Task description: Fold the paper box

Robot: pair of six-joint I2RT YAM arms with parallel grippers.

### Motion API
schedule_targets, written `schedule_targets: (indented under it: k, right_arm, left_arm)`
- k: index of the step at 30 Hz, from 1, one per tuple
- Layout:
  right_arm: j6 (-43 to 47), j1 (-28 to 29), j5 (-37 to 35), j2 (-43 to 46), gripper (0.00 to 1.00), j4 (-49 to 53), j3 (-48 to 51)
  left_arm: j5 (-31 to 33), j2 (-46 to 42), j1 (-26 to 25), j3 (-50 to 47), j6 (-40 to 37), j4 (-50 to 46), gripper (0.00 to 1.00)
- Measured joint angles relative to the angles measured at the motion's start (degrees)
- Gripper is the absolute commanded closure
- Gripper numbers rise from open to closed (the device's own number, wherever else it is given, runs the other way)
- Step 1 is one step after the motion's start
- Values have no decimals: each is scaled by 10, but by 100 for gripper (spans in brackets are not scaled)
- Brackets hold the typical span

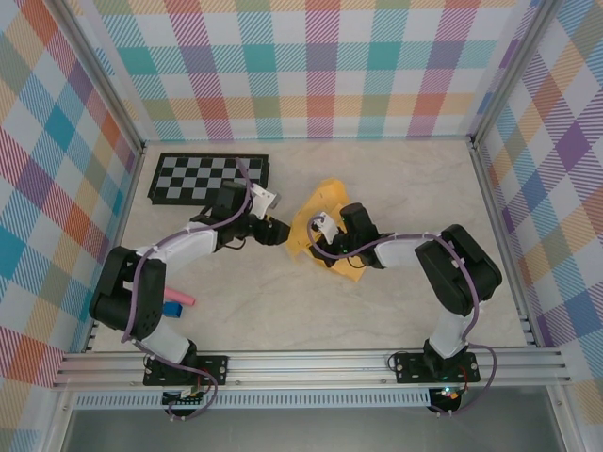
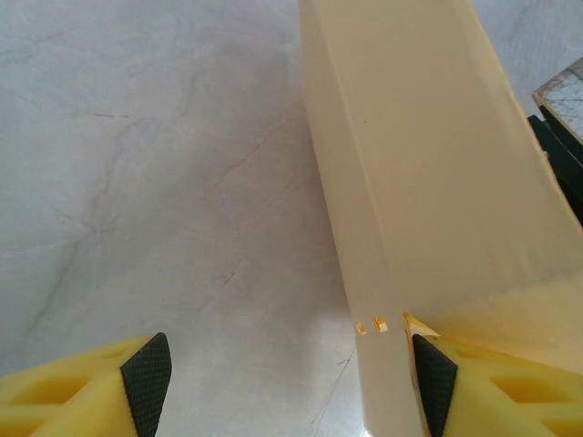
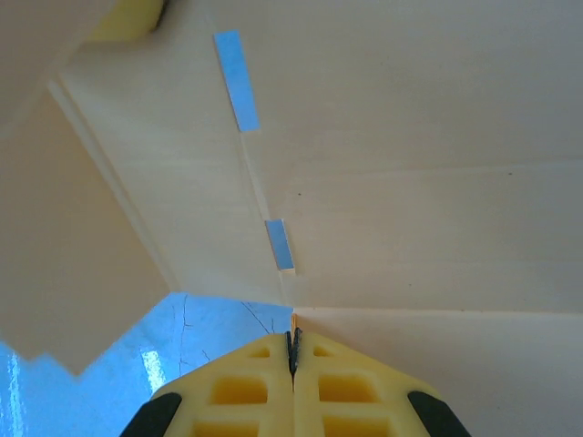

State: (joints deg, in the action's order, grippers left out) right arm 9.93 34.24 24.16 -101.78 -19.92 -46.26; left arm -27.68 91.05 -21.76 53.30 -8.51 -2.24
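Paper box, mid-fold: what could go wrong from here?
1. The right claw is shut on just a thin edge of the paper box, at its very tips. A pull could slip the card out or tear it.
2. The left claw is open, with the box's raised panel hard by one finger, off centre. Closing may shove the panel over instead of pinching it.

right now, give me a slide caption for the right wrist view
Right gripper shut on an edge of the paper box, its pale card panels and two blue strips rising above
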Motion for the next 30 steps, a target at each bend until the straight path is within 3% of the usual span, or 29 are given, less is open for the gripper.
schedule_targets:
  k: [16,24,30]
  right_arm:
    - [0,4,-39,0,98,-28,17]
    - [10,4,-40,0,99,-45,17]
    - [16,4,-39,0,100,-54,21]
  left_arm:
    - [4,12,-29,2,33,20,26]
    - [-65,-45,-12,2,-60,-50,25]
    - [-74,-87,12,-2,-135,-122,23]
